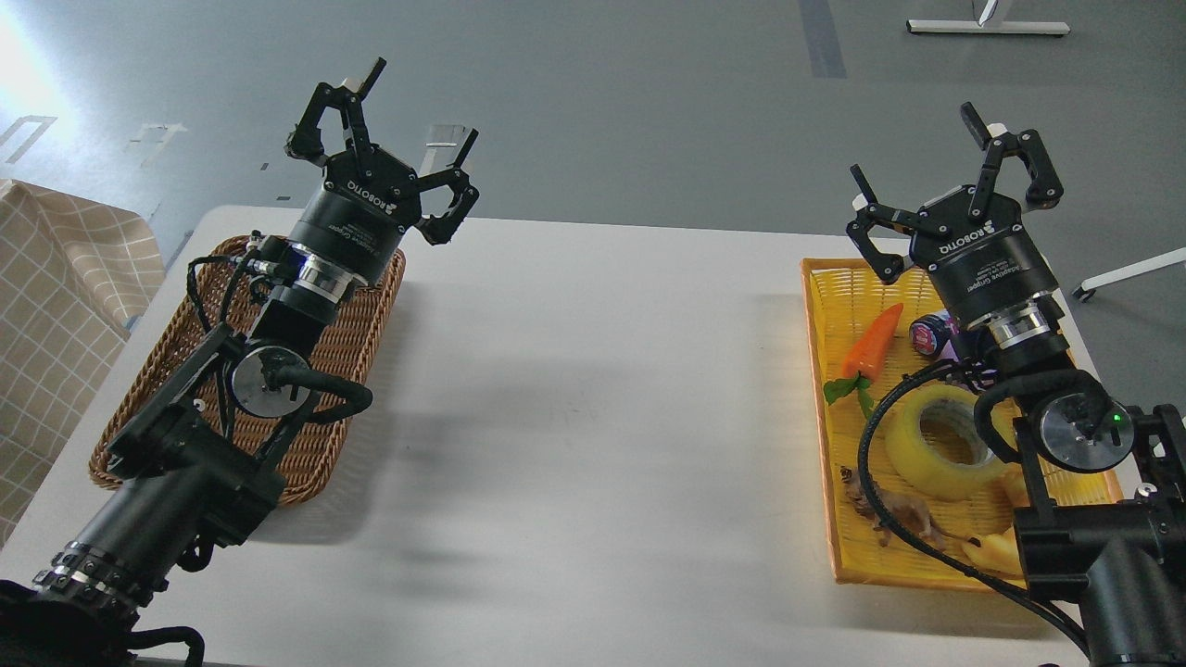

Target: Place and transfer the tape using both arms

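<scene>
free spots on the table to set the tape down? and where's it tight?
Free: the bare white tabletop between the brown wicker basket and the yellow plastic tray. Crowded: the tray, holding the translucent yellow tape roll, orange toy carrot and other items.

Tape (936, 443) edge behind right arm (1047, 371) and cable.

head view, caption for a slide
Both pincers open above the table; tape in the yellow basket.

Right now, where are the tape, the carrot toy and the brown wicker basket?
tape (913, 449): head view, left wall of the roll.
carrot toy (874, 343): head view, orange body.
brown wicker basket (357, 333): head view, woven floor.
</scene>
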Motion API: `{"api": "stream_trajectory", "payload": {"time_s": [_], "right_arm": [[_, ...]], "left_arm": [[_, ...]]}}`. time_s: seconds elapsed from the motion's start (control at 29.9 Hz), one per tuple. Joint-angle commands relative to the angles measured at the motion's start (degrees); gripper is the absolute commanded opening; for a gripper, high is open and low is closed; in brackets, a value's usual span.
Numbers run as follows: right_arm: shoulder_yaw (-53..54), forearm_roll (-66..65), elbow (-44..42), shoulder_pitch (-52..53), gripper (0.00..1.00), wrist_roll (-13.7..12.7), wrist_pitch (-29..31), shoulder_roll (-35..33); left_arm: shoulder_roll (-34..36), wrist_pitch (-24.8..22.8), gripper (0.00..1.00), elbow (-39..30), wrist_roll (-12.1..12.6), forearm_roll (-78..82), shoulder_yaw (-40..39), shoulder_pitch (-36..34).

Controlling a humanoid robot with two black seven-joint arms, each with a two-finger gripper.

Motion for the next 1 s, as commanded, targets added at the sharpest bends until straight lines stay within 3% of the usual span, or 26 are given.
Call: {"api": "stream_trajectory", "payload": {"time_s": [0.0,0.97], "right_arm": [[0.00,0.06,0.09,0.00,1.00,0.00,0.00,0.00],[-0.09,-0.03,0.35,0.18,1.00,0.00,0.00,0.00]], "left_arm": [[0.00,0.00,0.98,-0.03,0.02,-0.61,-0.20,0.01],[-0.35,0.00,0.98,0.06,0.11,-0.61,-0.12,-0.08]]}}
